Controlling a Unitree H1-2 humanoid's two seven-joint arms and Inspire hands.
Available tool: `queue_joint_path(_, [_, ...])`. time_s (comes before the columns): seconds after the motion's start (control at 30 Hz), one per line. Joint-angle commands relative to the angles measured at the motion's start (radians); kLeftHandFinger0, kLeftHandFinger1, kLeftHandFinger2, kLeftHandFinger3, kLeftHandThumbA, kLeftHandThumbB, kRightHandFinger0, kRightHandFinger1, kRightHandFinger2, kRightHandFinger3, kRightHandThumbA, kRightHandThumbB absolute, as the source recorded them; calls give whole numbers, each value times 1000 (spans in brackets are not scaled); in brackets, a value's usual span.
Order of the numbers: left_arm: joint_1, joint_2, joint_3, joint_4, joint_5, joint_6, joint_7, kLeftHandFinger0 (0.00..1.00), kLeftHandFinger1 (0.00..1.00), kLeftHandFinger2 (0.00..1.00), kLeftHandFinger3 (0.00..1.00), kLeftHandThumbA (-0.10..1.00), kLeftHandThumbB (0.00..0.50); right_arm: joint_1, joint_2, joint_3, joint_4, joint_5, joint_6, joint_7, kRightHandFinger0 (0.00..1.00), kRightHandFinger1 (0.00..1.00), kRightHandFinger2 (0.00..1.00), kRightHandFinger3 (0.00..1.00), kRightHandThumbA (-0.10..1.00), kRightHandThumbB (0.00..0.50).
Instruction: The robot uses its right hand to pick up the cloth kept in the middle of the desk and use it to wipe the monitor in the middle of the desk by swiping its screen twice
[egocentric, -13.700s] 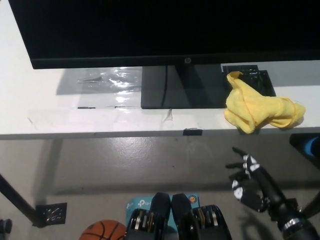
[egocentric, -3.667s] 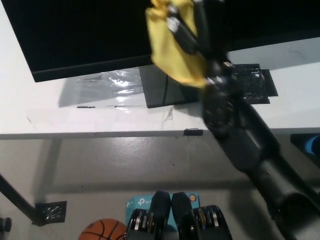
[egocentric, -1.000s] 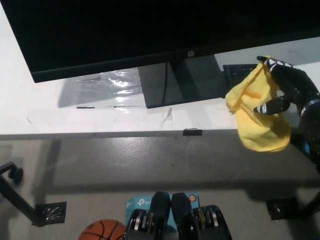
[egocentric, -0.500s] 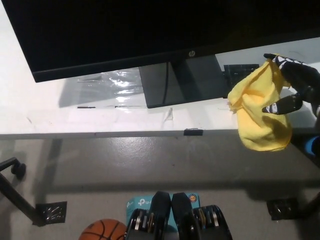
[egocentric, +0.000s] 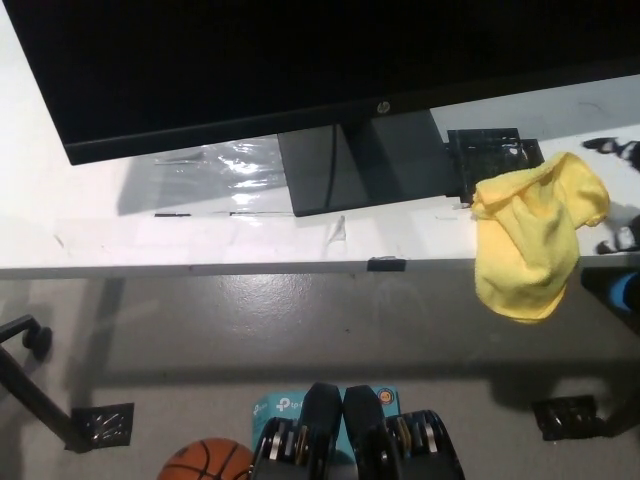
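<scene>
Yellow cloth (egocentric: 530, 240) drapes over the table (egocentric: 120, 240) front edge, right of the monitor (egocentric: 300, 60) stand. My right hand (egocentric: 620, 195) sits beside it, fingers spread, holding nothing. Left hand unseen.

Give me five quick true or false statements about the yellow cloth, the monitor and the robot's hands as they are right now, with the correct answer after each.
1. The crumpled yellow cloth hangs partly over the front edge of the white desk. True.
2. The black right hand grips the cloth. False: only its fingertips show at the right edge, apart from the cloth.
3. The cloth lies left of the monitor's stand. False: it lies to the right.
4. The white left hand is in view. False: it does not show.
5. The big black monitor stands on the desk. True.
</scene>
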Motion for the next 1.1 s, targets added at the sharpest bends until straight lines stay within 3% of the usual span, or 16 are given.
queue_joint_path(0.0, [27, 39, 32, -24, -10, -5, 0, 650, 696, 826, 983, -100, 0, -94, -72, -167, -58, 57, 20, 305, 1000, 1000, 1000, 1000, 827, 212])
queue_joint_path(0.03, [26, 38, 31, -23, -9, -10, 1, 652, 700, 827, 981, -100, 0, -98, -70, -176, -54, 27, 20, 319, 929, 1000, 1000, 1000, 798, 227])
queue_joint_path(0.07, [27, 37, 33, -27, -12, -6, 0, 604, 668, 808, 975, -100, 0, -102, -89, -155, -38, 37, 20, 319, 761, 1000, 1000, 1000, 765, 222])
queue_joint_path(0.1, [28, 37, 34, -29, -14, -4, 0, 600, 666, 806, 975, -100, 0, -104, -96, -147, -32, 40, 20, 319, 715, 1000, 1000, 1000, 762, 226])
queue_joint_path(0.13, [27, 38, 33, -26, -11, -4, -1, 613, 679, 818, 979, -100, 0, -111, -106, -135, -14, 39, 20, 319, 955, 1000, 1000, 1000, 716, 219])
queue_joint_path(0.17, [28, 40, 33, -26, -10, -4, -1, 615, 680, 819, 979, -100, 0, -113, -110, -131, -7, 39, 20, 319, 986, 1000, 1000, 1000, 713, 218])
queue_joint_path(0.37, [20, 52, 35, -37, 4, -4, -1, 642, 687, 819, 973, -100, 0, -139, -95, -155, 20, -43, 20, 319, 958, 1000, 1000, 1000, 699, 241])
queue_joint_path(0.5, [18, 51, 38, -39, 6, 2, -2, 668, 694, 821, 971, -100, 0, -67, -58, -233, -53, 11, 20, 290, 839, 1000, 1000, 1000, 684, 248])
queue_joint_path(0.53, [19, 44, 39, -41, 3, -4, 1, 644, 676, 813, 968, -100, 0, -14, -16, -296, -103, 29, 20, 245, 852, 1000, 1000, 1000, 608, 236])
queue_joint_path(0.57, [18, 42, 35, -39, 10, -9, 2, 649, 680, 803, 969, -100, 0, 92, 112, -401, -192, 58, 20, 86, 629, 857, 962, 1000, 519, 225])
queue_joint_path(0.6, [20, 41, 38, -44, 7, -7, 2, 651, 681, 802, 969, -100, 0, 130, 169, -438, -217, 85, 20, 18, 550, 779, 892, 999, 484, 223])
queue_joint_path(0.7, [14, 38, 38, -27, 13, -19, 12, 660, 688, 806, 981, -65, 0, 266, 404, -524, -259, 178, -21, -218, 381, 607, 734, 916, 379, 137])
queue_joint_path(0.77, [21, 37, 42, -45, 12, -15, 14, 689, 704, 808, 994, -40, 0, 343, 535, -543, -238, 219, -103, -326, 315, 538, 684, 878, 329, 136])
queue_joint_path(0.8, [18, 35, 43, -35, 15, -19, 18, 695, 702, 804, 1000, -13, 0, 382, 587, -537, -199, 238, -181, -378, 415, 548, 671, 845, 314, 136])
queue_joint_path(0.87, [21, 34, 46, -41, 15, -21, 20, 694, 695, 801, 1000, 37, 0, 415, 651, -536, -152, 261, -236, -417, 467, 545, 647, 813, 298, 145])
queue_joint_path(1.07, [-7, 2, 49, -25, 13, -59, 47, 629, 646, 759, 975, -35, 0, 507, 807, -535, 8, 294, -456, -591, 313, 485, 590, 774, 238, 115])
